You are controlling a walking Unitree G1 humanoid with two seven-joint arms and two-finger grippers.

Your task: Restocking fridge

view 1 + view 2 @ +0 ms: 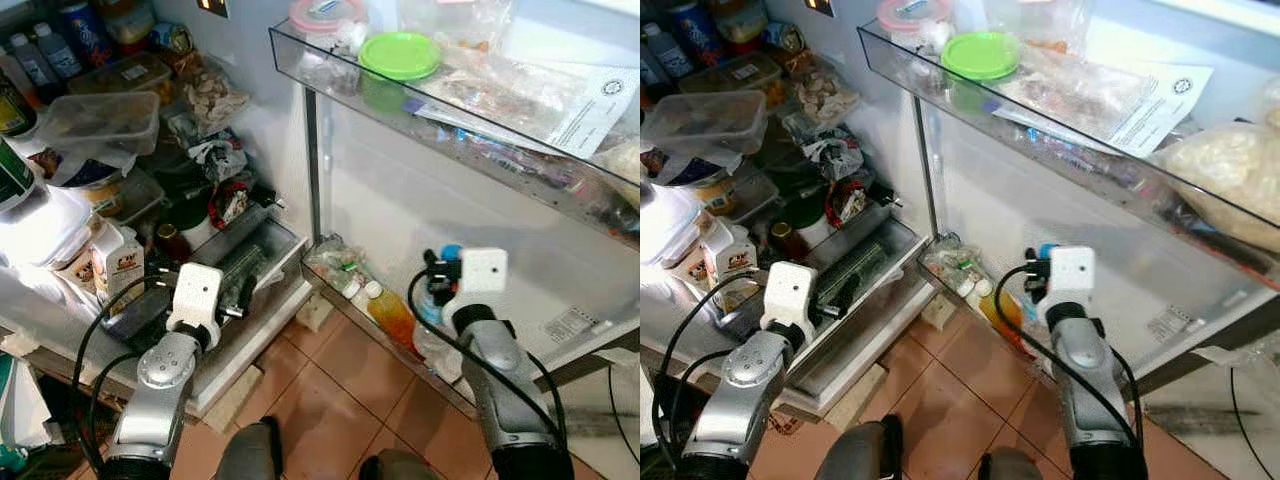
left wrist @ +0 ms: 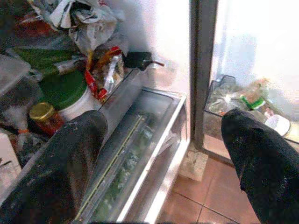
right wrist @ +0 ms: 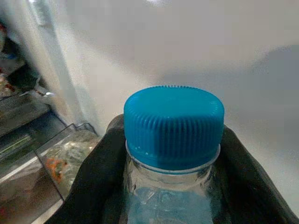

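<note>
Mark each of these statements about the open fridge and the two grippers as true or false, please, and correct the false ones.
1. The right gripper is shut on a clear plastic bottle with a blue cap. True.
2. The left gripper holds a red-lidded jar. False: its fingers are open and hold nothing, in front of the clear crisper drawer.
3. A round green lid lies in the upper door shelf. True.
4. The lower door shelf holds no bottles. False: a bottle of orange liquid lies in it.
5. The floor has terracotta tiles. True.
</note>
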